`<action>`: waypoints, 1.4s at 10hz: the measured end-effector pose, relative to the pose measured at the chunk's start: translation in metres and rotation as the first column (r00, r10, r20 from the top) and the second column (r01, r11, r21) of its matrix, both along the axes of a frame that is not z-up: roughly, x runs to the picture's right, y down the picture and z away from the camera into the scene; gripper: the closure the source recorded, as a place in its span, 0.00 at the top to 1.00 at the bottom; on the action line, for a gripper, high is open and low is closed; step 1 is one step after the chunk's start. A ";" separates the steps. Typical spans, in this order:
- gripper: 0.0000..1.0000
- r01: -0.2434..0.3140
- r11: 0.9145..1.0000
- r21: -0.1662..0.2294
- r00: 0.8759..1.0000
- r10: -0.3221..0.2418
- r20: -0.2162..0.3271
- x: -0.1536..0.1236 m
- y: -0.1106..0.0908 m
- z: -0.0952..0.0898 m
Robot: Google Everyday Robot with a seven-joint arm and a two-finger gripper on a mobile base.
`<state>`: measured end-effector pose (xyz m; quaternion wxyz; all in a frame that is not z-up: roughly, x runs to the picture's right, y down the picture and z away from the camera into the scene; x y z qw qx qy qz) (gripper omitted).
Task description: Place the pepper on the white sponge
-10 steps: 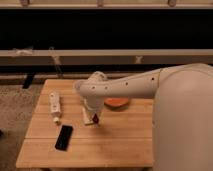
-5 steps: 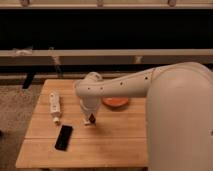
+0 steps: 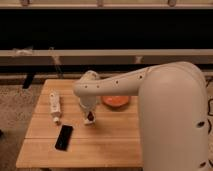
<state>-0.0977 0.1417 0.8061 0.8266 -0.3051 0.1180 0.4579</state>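
While arm reaches over desk [image 3: 100, 145] centre, gripper [image 3: 89, 118] low over white sponge [image 3: 88, 121], mid-desk; grip state unreadable; pepper [image 3: 90, 115] dark red at gripper tip; phone [image 3: 63, 137] toward near-left corner; orange bowl [image 3: 116, 101] toward far edge

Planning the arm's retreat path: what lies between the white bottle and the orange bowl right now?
In the camera view, the gripper stands between the white bottle and orange bowl, low over the table, with the pepper at its tip.
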 end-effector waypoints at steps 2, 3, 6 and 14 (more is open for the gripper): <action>0.39 0.011 1.000 0.000 1.000 -0.011 -0.004 -0.005 -0.002 0.007; 0.48 0.017 1.000 0.001 1.000 -0.017 -0.006 -0.007 -0.003 0.009; 0.76 0.029 1.000 0.002 0.999 -0.029 -0.033 -0.004 0.000 0.020; 0.80 0.024 1.000 0.001 0.998 -0.024 -0.063 0.009 -0.001 0.027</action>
